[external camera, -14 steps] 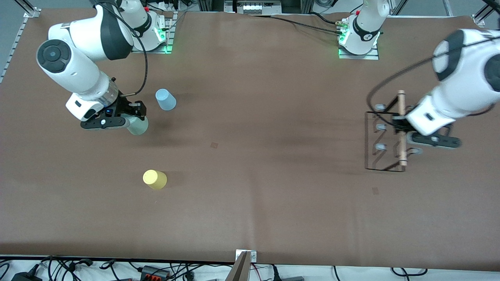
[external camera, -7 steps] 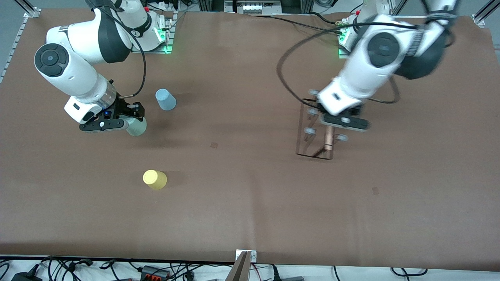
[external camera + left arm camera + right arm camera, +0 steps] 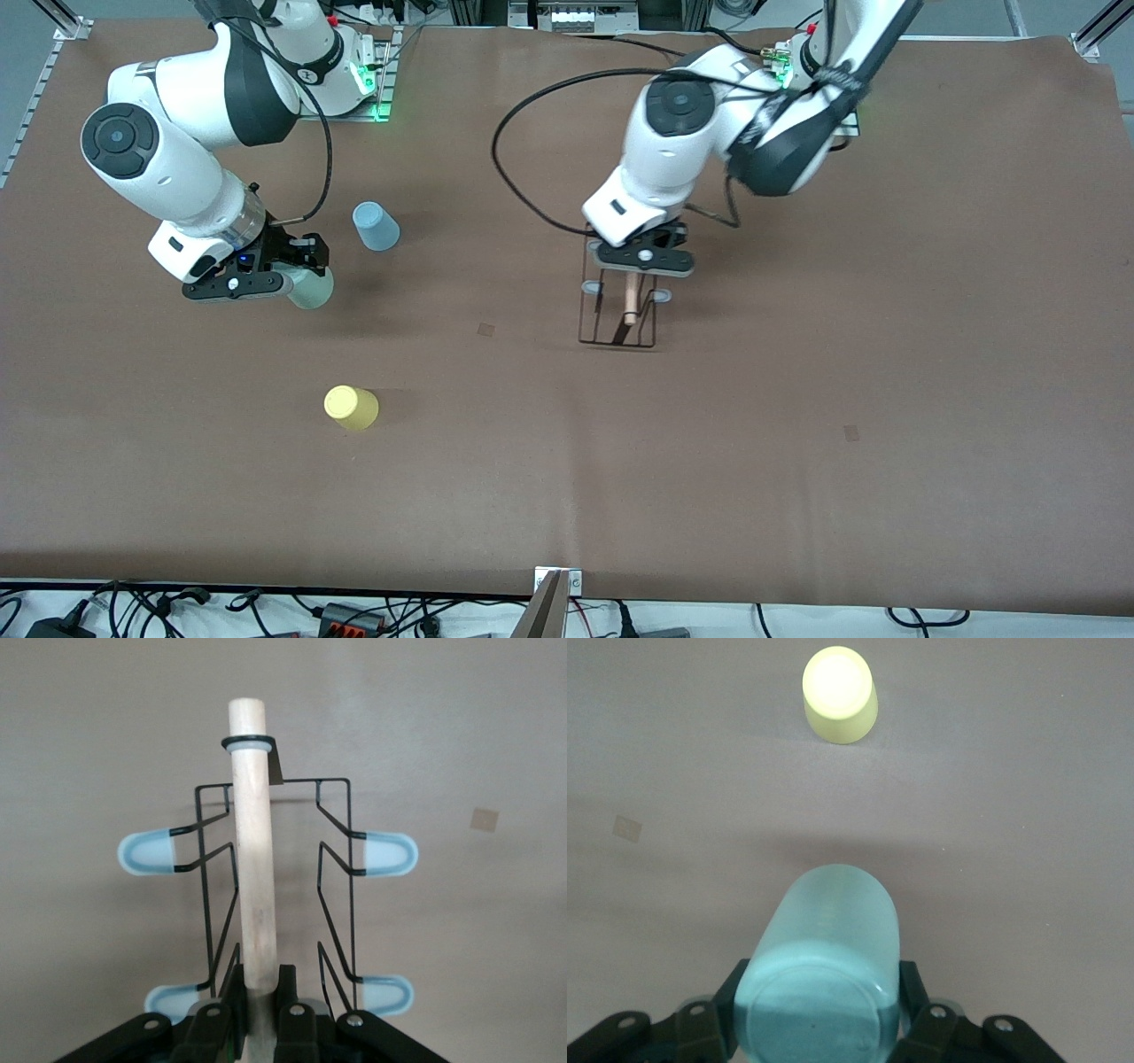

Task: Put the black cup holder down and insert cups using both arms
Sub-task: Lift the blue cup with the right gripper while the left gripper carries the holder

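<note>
My left gripper [image 3: 644,259] is shut on the light wooden rod [image 3: 252,859] of the black cup holder [image 3: 617,330], over the middle of the table. Grey-tipped pegs [image 3: 146,853] stick out on both sides of the rod. I cannot tell whether the holder's base touches the table. My right gripper [image 3: 297,268] is shut on the pale grey-green cup [image 3: 312,289] and holds it well above the table toward the right arm's end; the cup fills the right wrist view [image 3: 824,966]. The light blue cup [image 3: 376,226] and the yellow cup [image 3: 351,407] stand upside down on the table.
The brown table mat [image 3: 797,443] spreads wide around the holder. The yellow cup also shows in the right wrist view [image 3: 840,693]. Small tape marks lie on the mat [image 3: 486,330]. Cables run along the table's edge nearest the front camera [image 3: 354,611].
My left arm has carried the cup holder from the left arm's end of the table to the middle. My right gripper with the grey-green cup has barely moved.
</note>
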Robot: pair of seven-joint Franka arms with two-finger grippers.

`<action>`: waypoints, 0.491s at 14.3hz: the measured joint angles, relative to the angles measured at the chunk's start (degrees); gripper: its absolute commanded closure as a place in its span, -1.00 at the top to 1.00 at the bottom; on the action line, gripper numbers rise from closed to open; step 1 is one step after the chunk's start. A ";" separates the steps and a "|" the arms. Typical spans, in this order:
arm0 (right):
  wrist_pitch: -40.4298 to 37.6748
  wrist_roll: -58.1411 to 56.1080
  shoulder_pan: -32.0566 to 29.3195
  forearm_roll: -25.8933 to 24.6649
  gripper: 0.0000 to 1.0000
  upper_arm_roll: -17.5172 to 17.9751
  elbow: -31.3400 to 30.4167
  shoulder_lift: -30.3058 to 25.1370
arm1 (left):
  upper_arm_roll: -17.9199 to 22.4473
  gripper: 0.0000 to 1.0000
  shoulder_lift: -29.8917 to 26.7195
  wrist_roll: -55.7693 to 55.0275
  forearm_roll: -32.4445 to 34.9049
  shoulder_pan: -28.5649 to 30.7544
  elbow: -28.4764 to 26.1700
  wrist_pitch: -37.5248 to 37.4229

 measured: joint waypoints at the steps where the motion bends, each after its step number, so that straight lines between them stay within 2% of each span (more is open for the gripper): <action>1: 0.00 -0.01 0.00 0.00 -0.61 0.00 0.00 0.03 | -0.01 -0.90 1.59 -2.94 1.72 -1.16 0.11 1.69; 4: 0.00 -0.04 0.01 0.00 -0.61 0.00 0.00 0.11 | -0.01 -0.90 5.56 -10.65 6.57 -4.34 0.36 4.83; 7: 0.00 -0.05 0.01 0.00 -0.59 0.00 0.00 0.25 | -0.01 -0.90 7.03 -12.39 7.78 -5.40 0.95 5.17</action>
